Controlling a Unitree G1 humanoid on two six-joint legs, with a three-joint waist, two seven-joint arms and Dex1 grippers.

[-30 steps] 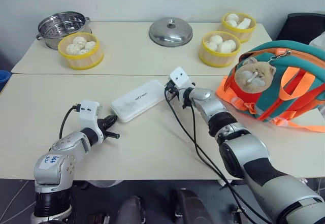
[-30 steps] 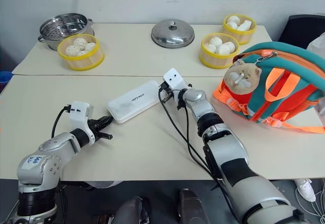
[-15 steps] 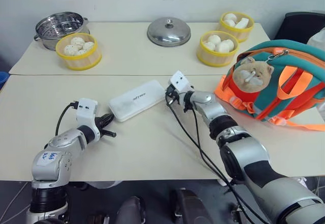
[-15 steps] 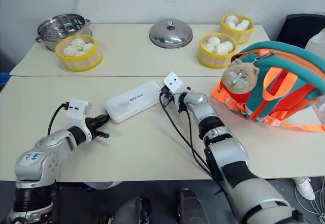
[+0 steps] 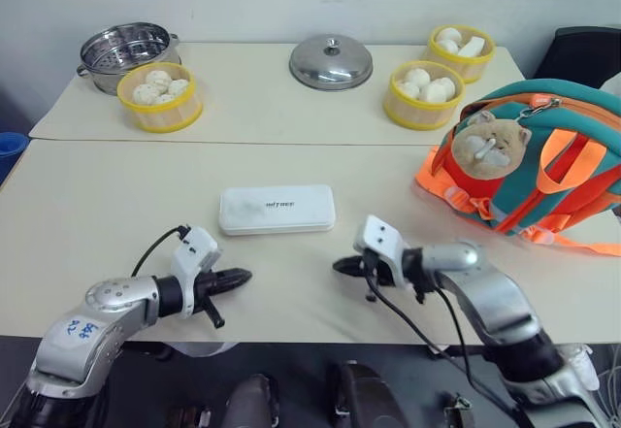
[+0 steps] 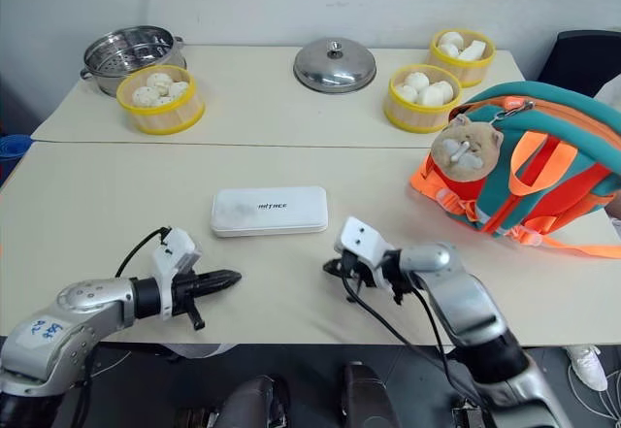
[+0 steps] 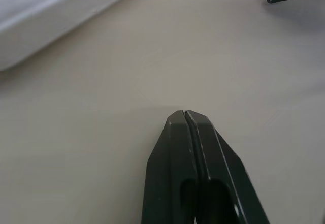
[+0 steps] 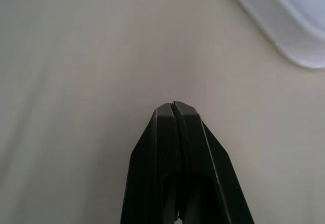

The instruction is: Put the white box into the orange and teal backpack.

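Note:
The white box (image 5: 277, 209) lies flat in the middle of the near table, its long side running left to right, and nothing touches it. At the table's right edge lies the orange and teal backpack (image 5: 543, 161), a tan plush toy (image 5: 488, 145) on its front. My left gripper (image 5: 243, 276) is shut and empty, low over the table in front of the box and to its left. The right gripper (image 5: 342, 266) is shut and empty too, in front of the box's right end, pointing left. Both wrist views show shut fingers (image 7: 187, 127) (image 8: 174, 116) over bare tabletop with an edge of the box.
On the far table stand a steel steamer pot (image 5: 124, 49), a steel lid (image 5: 331, 62) and three yellow steamer baskets of buns (image 5: 160, 95) (image 5: 424, 92) (image 5: 461, 50). A black chair (image 5: 582, 54) is at the back right. Cables trail from both wrists over the table's front edge.
Both grippers pulled back from the box's ends toward the table's front edge, the right one much farther. The box, slanted before, now lies square to the edge. The camera shifted a little.

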